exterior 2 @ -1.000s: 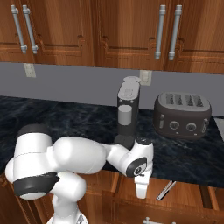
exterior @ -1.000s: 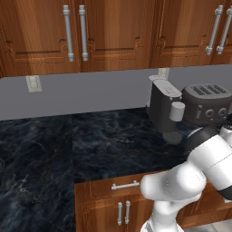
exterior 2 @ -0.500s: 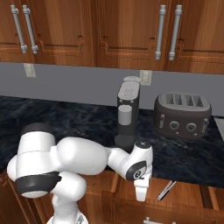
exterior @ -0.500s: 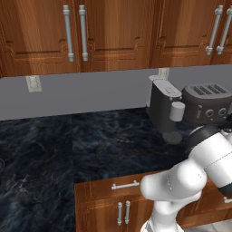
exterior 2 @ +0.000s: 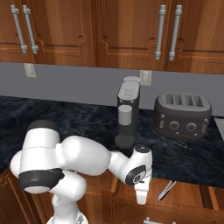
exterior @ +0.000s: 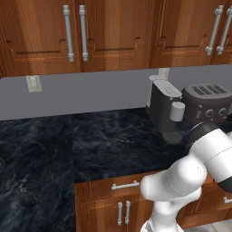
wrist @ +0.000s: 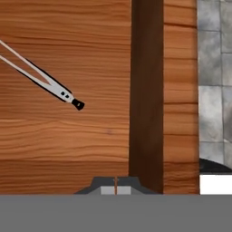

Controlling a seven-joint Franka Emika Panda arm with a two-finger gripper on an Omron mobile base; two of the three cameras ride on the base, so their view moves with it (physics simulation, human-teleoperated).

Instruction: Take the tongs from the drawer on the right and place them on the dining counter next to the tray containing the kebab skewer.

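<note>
The tongs (wrist: 43, 81) lie on the drawer (wrist: 68, 145) floor, apart from my gripper (wrist: 115, 181). My jaws, parted a second ago, now meet on nothing.

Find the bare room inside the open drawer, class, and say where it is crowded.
Drawer: the wooden floor between the tongs and the dark side wall is bare, as is the stretch toward the shut pincer. The only occupied part is the corner where the tongs lie.
</note>
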